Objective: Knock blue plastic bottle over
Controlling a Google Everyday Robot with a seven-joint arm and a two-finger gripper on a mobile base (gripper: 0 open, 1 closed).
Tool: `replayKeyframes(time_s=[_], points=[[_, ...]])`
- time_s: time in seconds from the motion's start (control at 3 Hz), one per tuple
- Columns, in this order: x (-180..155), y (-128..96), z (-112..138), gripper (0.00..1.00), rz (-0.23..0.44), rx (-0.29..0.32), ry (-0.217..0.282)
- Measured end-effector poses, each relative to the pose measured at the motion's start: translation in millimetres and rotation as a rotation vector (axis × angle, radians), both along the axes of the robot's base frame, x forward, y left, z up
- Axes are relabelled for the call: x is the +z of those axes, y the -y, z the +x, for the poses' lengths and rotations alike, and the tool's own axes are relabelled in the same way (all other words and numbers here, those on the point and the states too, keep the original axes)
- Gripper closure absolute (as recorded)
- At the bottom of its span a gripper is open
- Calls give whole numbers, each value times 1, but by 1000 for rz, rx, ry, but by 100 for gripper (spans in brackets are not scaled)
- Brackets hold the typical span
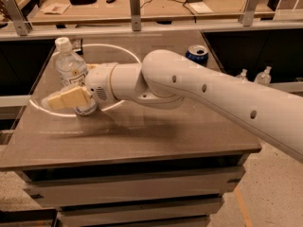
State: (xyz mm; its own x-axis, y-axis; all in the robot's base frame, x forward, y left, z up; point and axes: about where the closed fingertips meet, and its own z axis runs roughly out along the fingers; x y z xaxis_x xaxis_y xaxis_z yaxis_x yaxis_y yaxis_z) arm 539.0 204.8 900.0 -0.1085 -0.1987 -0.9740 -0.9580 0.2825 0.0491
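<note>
The blue plastic bottle [70,67] is clear with a white cap and a white label. It stands on the brown table [142,131] at the back left, leaning slightly left. My gripper [59,100] with its cream fingers lies at the bottle's lower half and leaves its base showing. The fingers point left and are open around the bottle, one in front and one behind. The white arm comes in from the right across the table.
A blue can [197,54] stands at the table's back right, partly behind the arm. Two tiny clear pump bottles [253,75] sit beyond the right edge. A glass rail and a cluttered wooden bench [142,4] run behind the table.
</note>
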Motion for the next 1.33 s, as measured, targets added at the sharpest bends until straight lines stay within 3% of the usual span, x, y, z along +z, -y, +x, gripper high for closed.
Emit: replayKeyframes(time_s=[0.67, 1.0, 1.33], points=[[0, -4, 0, 64, 141, -15, 9], [13, -8, 1, 87, 162, 20, 61], [26, -6, 5, 100, 167, 63, 159]])
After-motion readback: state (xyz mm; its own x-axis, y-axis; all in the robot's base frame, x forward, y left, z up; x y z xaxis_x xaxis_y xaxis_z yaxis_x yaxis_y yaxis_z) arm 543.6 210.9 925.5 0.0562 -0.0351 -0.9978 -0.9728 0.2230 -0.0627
